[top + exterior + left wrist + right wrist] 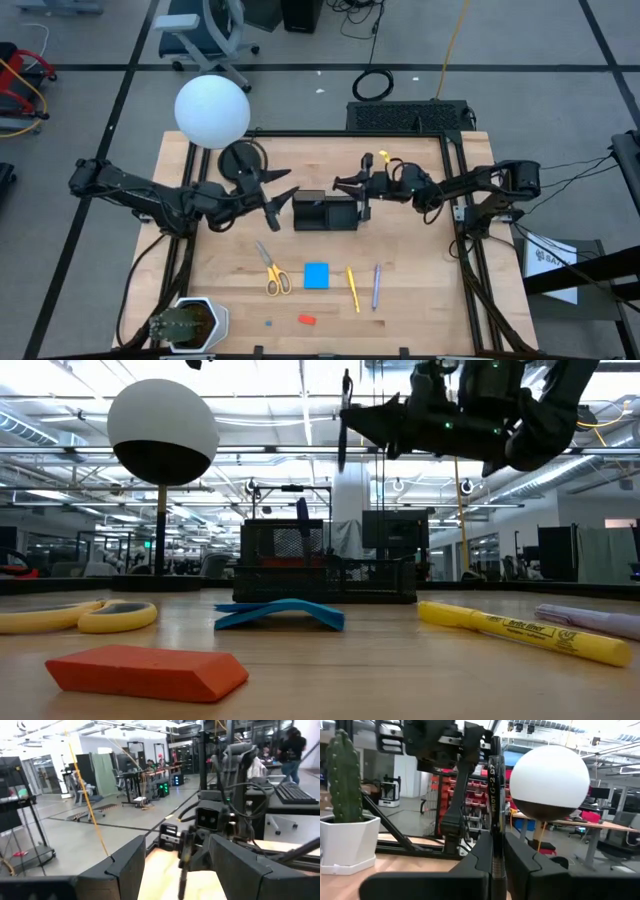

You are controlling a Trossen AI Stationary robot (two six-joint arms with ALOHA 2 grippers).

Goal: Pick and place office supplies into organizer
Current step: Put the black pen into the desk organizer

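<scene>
Over the pale wooden table [420, 290], the right gripper [362, 186] hovers just above the small black rectangular organizer tray [325, 211], clenched on a dark Pilot pen [494, 795] held upright; the left gripper [277, 190], fingers spread and empty, hangs beside the tray's far end. Yellow-handled scissors [273, 271], a blue square note pad [316, 275], a yellow marker [352, 288] and a small red eraser [307, 319] lie well apart, nearer the table's front edge.

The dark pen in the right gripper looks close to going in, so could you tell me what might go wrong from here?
1. The right gripper pinches the pen near its middle; it could tilt and catch the organizer rim.
2. The open left gripper hangs just across the organizer, so the arms could bump.
3. The lamp stands close behind the left arm.
</scene>
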